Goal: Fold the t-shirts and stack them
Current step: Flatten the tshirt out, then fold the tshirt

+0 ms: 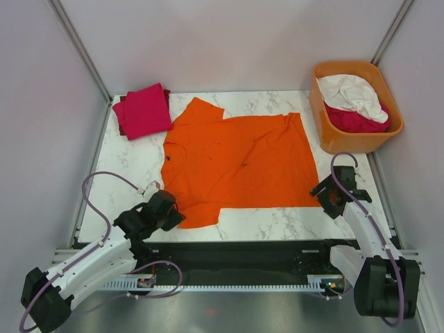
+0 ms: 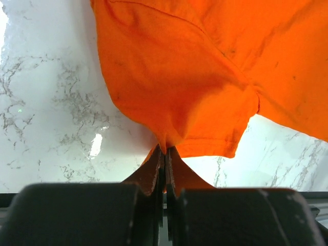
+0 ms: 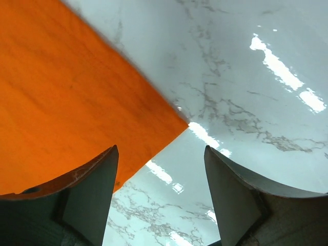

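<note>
Low on orange t-shirt (image 1: 236, 156), left gripper (image 2: 165, 156)

Overhead view: bright, even, diffuse light; shadows faint. Right wrist view: white glare streaks on tabletop (image 3: 230, 41); fingers (image 3: 92, 200) dark, soft-focus near lens. Left wrist view: tabletop overexposed at left edge; orange shirt (image 2: 195, 77) sharp, saturated.

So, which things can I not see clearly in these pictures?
- Top view: the white shirt and the tub wall hide most of the crimson shirt; how many lie there is unclear.
- Left wrist view: the shut left tool hides how much orange shirt it pinches.
- Right wrist view: the frame edge cuts off all but one corner of that shirt.
</note>
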Controlling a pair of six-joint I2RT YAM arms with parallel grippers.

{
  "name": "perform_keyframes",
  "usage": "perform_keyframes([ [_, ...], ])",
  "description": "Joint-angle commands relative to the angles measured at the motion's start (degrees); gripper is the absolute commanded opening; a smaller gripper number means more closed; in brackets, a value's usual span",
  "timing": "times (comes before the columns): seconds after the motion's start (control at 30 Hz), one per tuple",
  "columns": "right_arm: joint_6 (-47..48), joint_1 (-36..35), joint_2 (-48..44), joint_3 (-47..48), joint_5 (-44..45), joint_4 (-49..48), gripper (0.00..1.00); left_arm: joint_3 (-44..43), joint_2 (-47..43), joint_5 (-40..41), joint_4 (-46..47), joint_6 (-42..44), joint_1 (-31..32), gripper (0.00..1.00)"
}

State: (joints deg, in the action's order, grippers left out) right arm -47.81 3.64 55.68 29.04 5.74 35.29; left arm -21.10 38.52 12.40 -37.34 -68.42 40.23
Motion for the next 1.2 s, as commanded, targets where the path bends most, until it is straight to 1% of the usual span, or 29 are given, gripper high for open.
perform_keyframes([
  [0.0, -2.38, 2.07, -0.66, -2.14, 2.18, -0.12, 0.76, -1.31, -0.03, 2.01, 0.34, 0.92, 0.11, 0.02],
  [0.13, -0.53, 5.32, 3.9, -3.28, 0.25, -3.99, 0.67, -1.75, 1.29, 2.27, 0.43, 1.19, 0.03, 0.02],
  [0.17, -0.01, 7.24, 5.56, -3.81, -0.46, -5.13, 0.61, -1.84, 1.38, 2.36, 0.34, 1.53, 0.11, 0.02],
  [0.23, 0.7, 8.66, 6.37, -4.42, -2.39, -6.1, 0.55, -2.1, 1.56, 2.45, 0.43, 1.8, 0.11, 0.02],
  [0.27, 0.79, 8.93, 6.37, -4.69, -2.57, -6.54, 0.45, -2.19, 1.47, 2.54, 0.34, 1.89, 0.11, 0.02],
  [0.37, 1.14, 8.93, 5.67, -4.78, -1.96, -6.64, 0.33, -2.28, 2.08, 3.06, 0.43, 1.54, 0.03, 0.02],
  [0.47, 1.67, 8.93, 5.49, -4.43, -2.48, -6.64, 0.32, -2.63, 3.31, 3.59, 0.43, 1.8, 0.11, 0.02],
  [0.53, 1.76, 9.02, 5.58, -4.34, -4.41, -6.64, 0.32, -2.89, 3.84, 3.68, 0.43, 1.89, 0.11, 0.02],
  [0.63, 2.72, 8.93, 5.23, -4.08, -5.56, -5.85, 0.4, -2.89, 4.1, 3.77, 0.43, 1.89, 0.03, 0.02],
  [0.67, 3.16, 9.02, 4.79, -3.81, -7.04, -5.06, 0.45, -2.89, 4.1, 3.86, 0.43, 1.89, 0.11, 0.02],
  [0.77, 4.31, 8.93, 4.09, -3.55, -6.88, -4.35, 0.52, -2.8, 3.75, 3.94, 0.43, 1.71, 0.11, 0.02],
  [0.9, 5.01, 9.02, 5.31, -4.25, -8.01, -5.4, 0.51, -2.72, 3.58, 3.86, 0.43, 1.54, 0.11, 0.02],
  [1.03, 5.36, 9.1, 6.98, -5.31, -8.98, -8.91, 0.48, -2.54, 3.23, 3.68, 0.43, 1.54, 0.03, 0.02],
  [1.1, 4.92, 9.02, 6.64, -5.66, -9.25, -10.15, 0.45, -2.54, 3.14, 3.68, 0.34, 1.63, 0.11, 0.02],
  [1.17, 5.45, 9.19, 6.72, -5.57, -9.69, -10.94, 0.39, -2.72, 3.14, 3.59, 0.34, 1.8, 0.03, 0.02],
])
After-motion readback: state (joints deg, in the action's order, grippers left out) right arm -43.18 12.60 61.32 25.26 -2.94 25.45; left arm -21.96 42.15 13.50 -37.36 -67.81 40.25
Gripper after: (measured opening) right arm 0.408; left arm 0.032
